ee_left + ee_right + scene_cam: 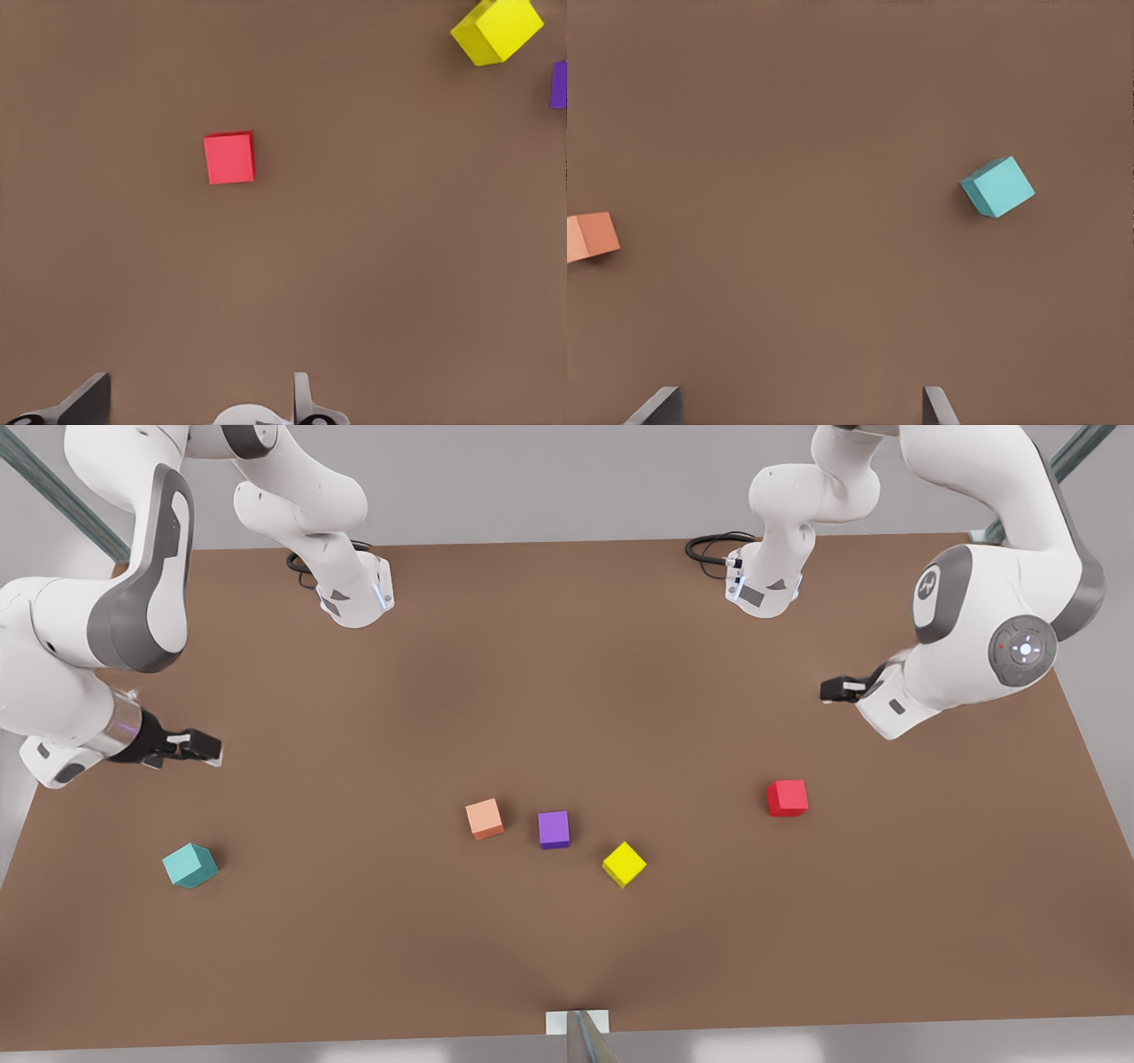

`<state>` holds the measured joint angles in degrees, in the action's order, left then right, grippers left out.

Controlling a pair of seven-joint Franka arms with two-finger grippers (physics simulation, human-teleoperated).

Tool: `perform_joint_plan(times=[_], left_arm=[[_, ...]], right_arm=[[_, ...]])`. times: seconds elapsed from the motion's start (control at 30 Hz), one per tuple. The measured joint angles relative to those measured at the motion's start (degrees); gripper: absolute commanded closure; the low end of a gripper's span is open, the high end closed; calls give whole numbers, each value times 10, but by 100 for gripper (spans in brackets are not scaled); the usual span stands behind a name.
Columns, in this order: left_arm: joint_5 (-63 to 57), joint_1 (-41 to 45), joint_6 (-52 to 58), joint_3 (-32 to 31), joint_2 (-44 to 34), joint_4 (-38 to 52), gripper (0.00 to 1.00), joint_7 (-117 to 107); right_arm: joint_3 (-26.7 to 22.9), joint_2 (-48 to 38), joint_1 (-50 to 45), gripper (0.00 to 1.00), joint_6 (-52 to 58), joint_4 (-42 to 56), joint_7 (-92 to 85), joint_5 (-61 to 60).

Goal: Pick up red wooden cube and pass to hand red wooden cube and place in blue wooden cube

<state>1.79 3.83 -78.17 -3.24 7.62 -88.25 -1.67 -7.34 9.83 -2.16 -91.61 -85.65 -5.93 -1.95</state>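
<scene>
Left gripper [837, 689]: at the front view's right, above the brown surface [567, 957]; jaws parted, holding nothing, finger tips [89, 398] seen in its wrist view.

Right gripper [202, 746]: at the front view's left, above the surface; jaws parted wide, empty.

Red wooden cube [787, 797]: flat on the surface, near the left gripper but apart from it; also in the left wrist view [229, 158], untouched.

Blue wooden cube [190, 864]: teal, turned at an angle, on the surface near the right gripper, apart from it; also in the right wrist view [998, 186].

Orange-salmon cube [485, 818]: mid-surface, just beside the purple cube [554, 829].

Yellow cube [624, 864]: near the purple cube, between it and the red wooden cube, turned at an angle.

All five cubes stand apart, none touching.
</scene>
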Motion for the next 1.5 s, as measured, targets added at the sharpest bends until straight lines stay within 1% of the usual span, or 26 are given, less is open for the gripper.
perform_joint_plan(times=[0.1, 0.23, 0.33, 0.4, 0.47, 0.67, 0.87, 1.23, 1.27, 1.3, 1.33, 1.4, 1.5], left_arm=[[-1, 9, -17, 0, 6, 0, 0, -3], [-1, -18, -59, 2, 113, -7, 0, -6], [0, -27, -137, 19, 149, -68, 0, -8], [0, -26, -205, 23, 157, -131, 0, -10], [1, -20, -262, 24, 163, -163, 0, -11], [3, -3, -372, 24, 196, -177, 0, -18], [3, -2, -419, 24, 219, -192, 0, -27], [3, -3, -454, 24, 268, -194, 0, -38], [3, -3, -459, 24, 270, -194, 9, -39], [3, -3, -463, 24, 271, -194, 25, -40], [2, -3, -467, 24, 271, -194, 34, -41], [0, -3, -473, 24, 271, -194, 39, -44], [1, -5, -478, 22, 259, -190, 41, -49]], right_arm=[[1, 1, -2, 0, -16, 0, -3, 2], [1, 2, -3, 0, -28, 0, -7, 2], [2, 2, -3, 0, -33, -1, -10, 2], [2, 2, -3, 0, -35, -1, -11, 2], [2, 3, -3, 0, -36, -1, -13, 2], [1, 15, -2, 0, -41, 2, -20, 4], [1, 15, -2, 0, -43, 1, -27, 4], [1, 16, -3, 0, -41, -2, -43, 3], [1, 16, -3, 0, -40, -4, -44, 3], [1, 15, -3, 0, -40, -4, -45, 3], [1, 15, -3, 0, -40, -5, -46, 3], [1, 15, -3, 0, -39, -6, -47, 3], [2, 17, -5, 0, -38, -6, -50, 2]])
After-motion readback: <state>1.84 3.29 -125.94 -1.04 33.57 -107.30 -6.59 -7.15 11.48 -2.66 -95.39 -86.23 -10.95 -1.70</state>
